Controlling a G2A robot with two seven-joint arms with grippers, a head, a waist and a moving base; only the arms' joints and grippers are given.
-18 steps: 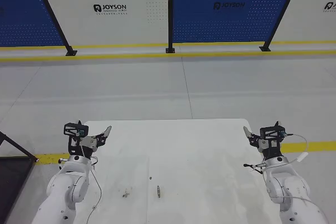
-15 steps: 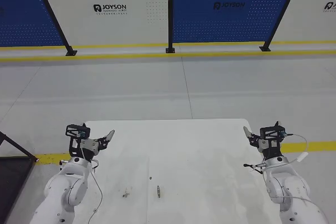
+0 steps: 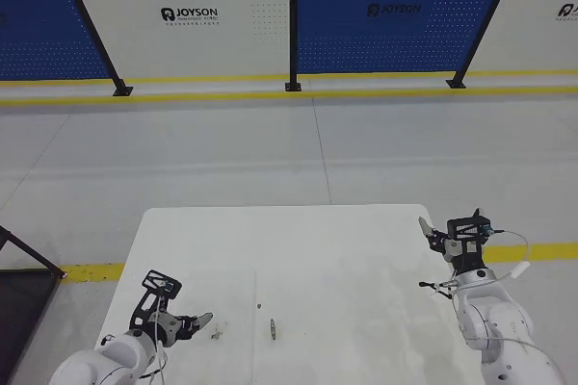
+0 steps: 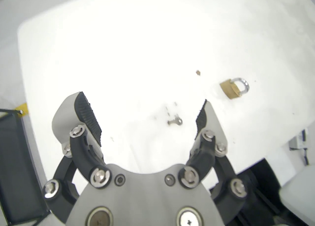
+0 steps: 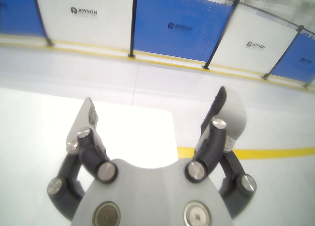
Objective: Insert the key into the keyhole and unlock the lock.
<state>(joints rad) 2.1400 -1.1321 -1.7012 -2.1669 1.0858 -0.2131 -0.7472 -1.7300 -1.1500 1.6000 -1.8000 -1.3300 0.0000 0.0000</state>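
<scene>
You cannot tell which face of the lock [image 4: 230, 89] takes the key [image 4: 175, 121]; at this range its brass body is too small to read. From above, both are little more than specks, and the left arm is cut off by the frame edge behind its wrist.

The key lies flat on the white table [image 4: 128, 40], seen through the gap of the left pincer [image 4: 143, 100], close to the finger on the lock's side. Its long axis runs across that gap: round head toward the lock-side finger, blade toward the other. The lock lies flat outside the gap, beyond that same finger, body end nearer the key and silver shackle pointing away. A small brown speck [image 4: 198, 72] sits farther ahead, between the two.

Your left pincer is released, fingers spread wide and holding nothing, tilted down over the table's near edge. Your right pincer [image 5: 155, 95] is likewise spread and empty, held above the far right corner, facing out toward the floor.
</scene>
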